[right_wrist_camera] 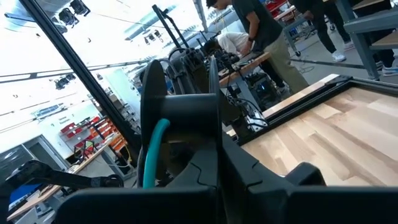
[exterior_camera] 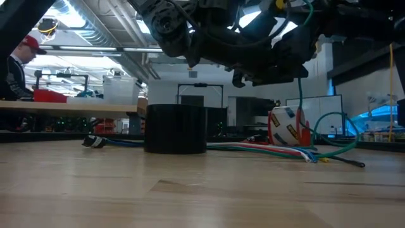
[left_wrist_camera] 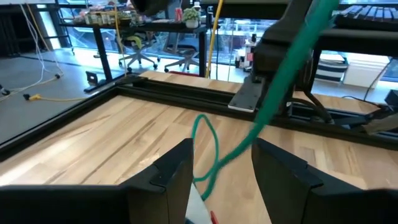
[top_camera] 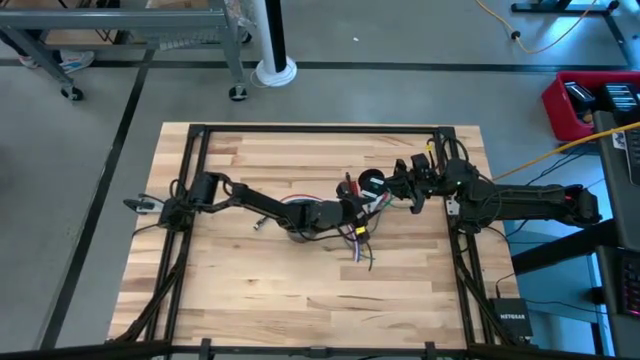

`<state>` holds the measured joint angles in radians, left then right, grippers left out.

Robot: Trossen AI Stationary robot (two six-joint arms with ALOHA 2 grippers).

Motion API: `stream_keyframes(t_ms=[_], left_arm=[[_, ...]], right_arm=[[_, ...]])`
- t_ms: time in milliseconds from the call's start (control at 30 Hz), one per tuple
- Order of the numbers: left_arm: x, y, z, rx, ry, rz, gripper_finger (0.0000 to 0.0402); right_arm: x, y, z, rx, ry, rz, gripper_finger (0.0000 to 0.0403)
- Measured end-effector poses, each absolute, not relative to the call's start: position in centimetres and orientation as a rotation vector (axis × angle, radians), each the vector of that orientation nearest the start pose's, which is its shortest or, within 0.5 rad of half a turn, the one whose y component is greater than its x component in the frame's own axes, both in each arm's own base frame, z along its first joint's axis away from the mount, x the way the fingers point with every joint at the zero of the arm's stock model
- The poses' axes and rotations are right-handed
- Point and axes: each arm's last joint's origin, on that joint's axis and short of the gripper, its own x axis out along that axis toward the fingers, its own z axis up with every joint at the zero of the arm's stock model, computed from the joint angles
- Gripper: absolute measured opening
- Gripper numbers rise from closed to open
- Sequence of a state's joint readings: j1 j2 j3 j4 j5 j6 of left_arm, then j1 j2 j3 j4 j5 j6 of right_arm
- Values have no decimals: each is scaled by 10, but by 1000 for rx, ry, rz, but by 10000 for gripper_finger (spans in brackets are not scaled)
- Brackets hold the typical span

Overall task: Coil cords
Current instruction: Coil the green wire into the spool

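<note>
Cords, behind black spool — tape roll beside

One camera looks straight down, one level along the table; both wrist cameras sit close above it.

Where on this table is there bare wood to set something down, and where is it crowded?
Bare wood lies along the table's near edge and the far left corner. It is crowded at the centre, where the left gripper, right gripper, the cords and a spool cluster.
</note>
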<state>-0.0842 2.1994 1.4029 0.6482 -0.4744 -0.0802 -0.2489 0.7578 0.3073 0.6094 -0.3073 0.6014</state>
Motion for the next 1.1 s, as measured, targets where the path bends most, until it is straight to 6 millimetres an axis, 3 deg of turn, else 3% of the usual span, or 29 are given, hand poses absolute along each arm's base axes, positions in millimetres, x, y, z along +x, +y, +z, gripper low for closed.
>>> stream_keyframes(t_ms=[167, 500, 1100], left_arm=[[481, -27, 170, -55, 129, 397, 127], [481, -27, 169, -111, 122, 398, 7], [479, -46, 168, -149, 127, 372, 1]], right_arm=[[166, -33, 249, 550, -151, 108, 2], [166, -33, 250, 549, -153, 109, 2], [166, -33, 248, 556, -132, 102, 3]])
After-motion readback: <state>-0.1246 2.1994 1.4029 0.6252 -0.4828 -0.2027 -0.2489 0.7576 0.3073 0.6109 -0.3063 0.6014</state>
